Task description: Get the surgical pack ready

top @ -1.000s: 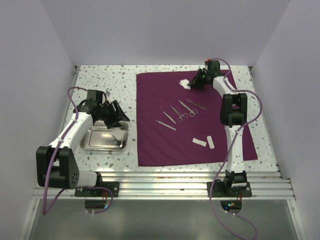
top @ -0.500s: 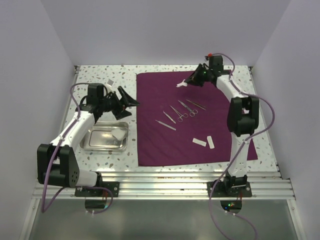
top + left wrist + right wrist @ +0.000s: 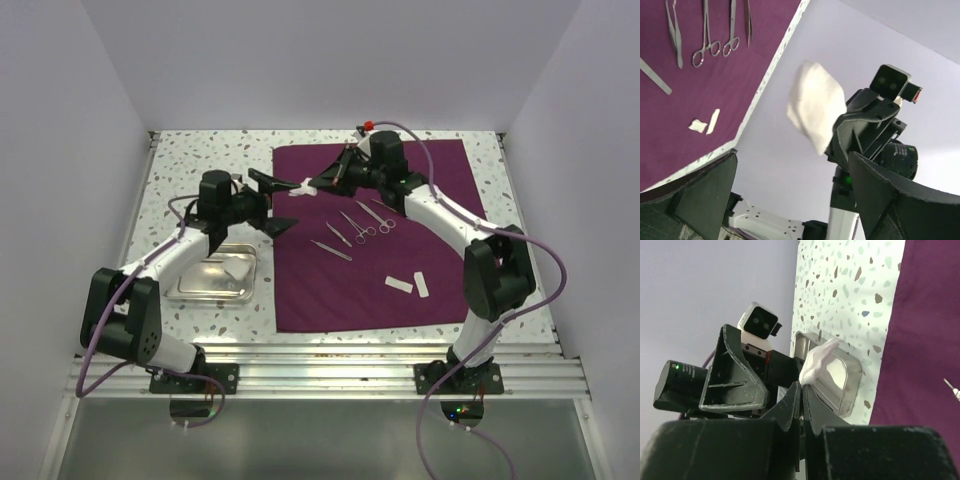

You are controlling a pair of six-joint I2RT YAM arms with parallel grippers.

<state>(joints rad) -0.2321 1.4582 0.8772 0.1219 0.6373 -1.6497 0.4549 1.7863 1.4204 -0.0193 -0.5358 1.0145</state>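
Lying on the table point(image 3: 200, 160) beside the left edge of the purple cloth point(image 3: 430, 270), the steel tray point(image 3: 195, 283) is holding one white piece point(image 3: 235, 270). Above that cloth edge the left gripper point(image 3: 275, 202) is spreading its jaws wide, gripping nothing. Just beside it the gauze square point(image 3: 298, 189) is hanging in the air, pinched at one corner by the closed right gripper point(image 3: 312, 186). It is looking soft, light and floppy, so taking a free edge seems best. How many layers it has, the views are not showing.
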